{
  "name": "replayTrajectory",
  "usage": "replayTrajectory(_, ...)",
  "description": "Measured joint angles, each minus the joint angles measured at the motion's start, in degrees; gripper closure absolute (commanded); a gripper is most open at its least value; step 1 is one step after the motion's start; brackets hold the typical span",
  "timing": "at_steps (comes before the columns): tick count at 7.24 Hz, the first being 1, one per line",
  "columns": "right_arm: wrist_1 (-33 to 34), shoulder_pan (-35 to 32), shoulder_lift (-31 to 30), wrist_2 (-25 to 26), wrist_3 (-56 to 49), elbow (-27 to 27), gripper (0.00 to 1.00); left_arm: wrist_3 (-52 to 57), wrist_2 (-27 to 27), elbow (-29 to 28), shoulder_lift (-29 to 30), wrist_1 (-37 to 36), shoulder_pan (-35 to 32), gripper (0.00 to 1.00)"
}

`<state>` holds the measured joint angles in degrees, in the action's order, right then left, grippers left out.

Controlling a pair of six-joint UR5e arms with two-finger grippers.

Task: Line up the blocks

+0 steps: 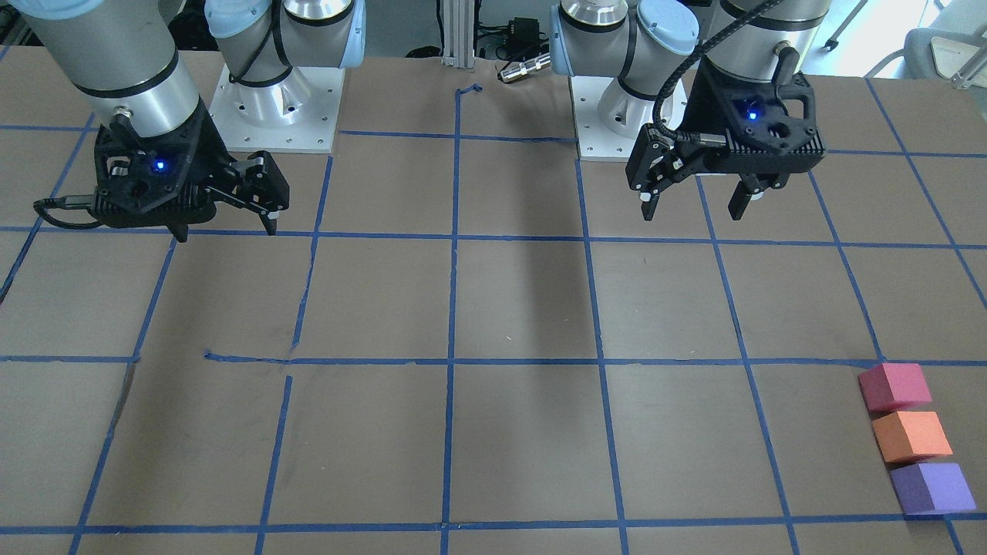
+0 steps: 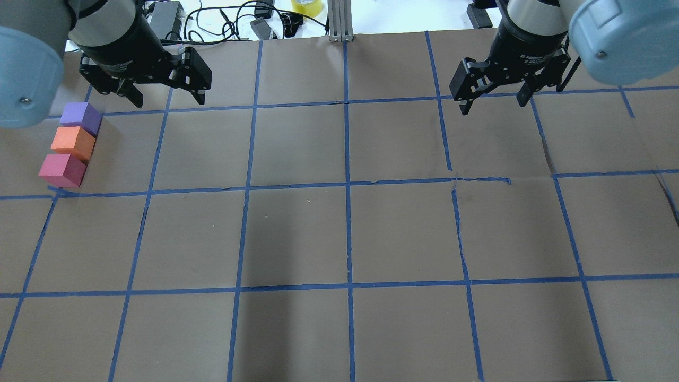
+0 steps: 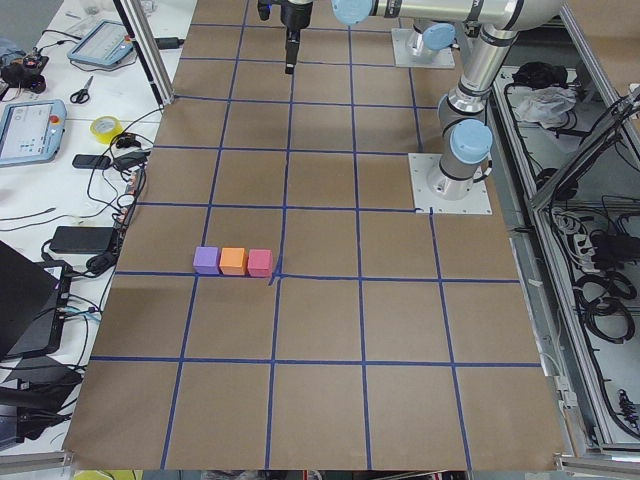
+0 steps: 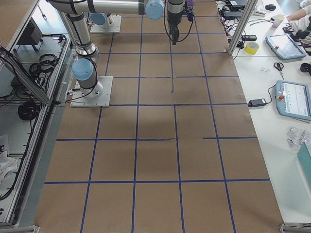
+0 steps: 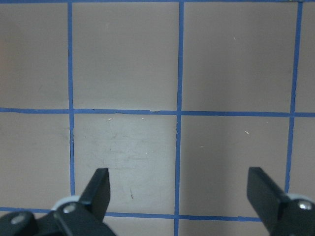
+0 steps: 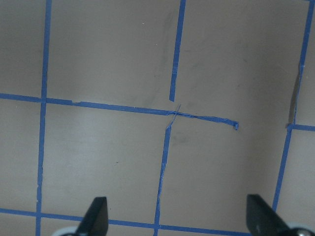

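Observation:
Three small cubes stand touching in a straight row well in from the table's edge on my left side: red-pink block, orange block and purple block. From overhead the row runs purple block, orange block, red-pink block. It also shows in the exterior left view, with the orange block in the middle. My left gripper is open and empty, raised, a little nearer me and to the right of the purple block. My right gripper is open and empty over the far right of the table.
Brown paper with a blue tape grid covers the table. An aluminium post, cables and a yellow tape roll lie past the far edge. Both arm bases stand at the robot's side.

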<state>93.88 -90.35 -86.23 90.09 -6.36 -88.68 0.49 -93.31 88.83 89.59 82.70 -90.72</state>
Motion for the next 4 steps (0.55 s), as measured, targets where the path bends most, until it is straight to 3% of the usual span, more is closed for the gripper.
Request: replayTrajectory(4, 0.2, 0.0, -0.1, 0.0, 0.0, -0.3, 0.00, 0.9, 0.4, 0.4, -0.1, 1.1, 0.1, 0.00)
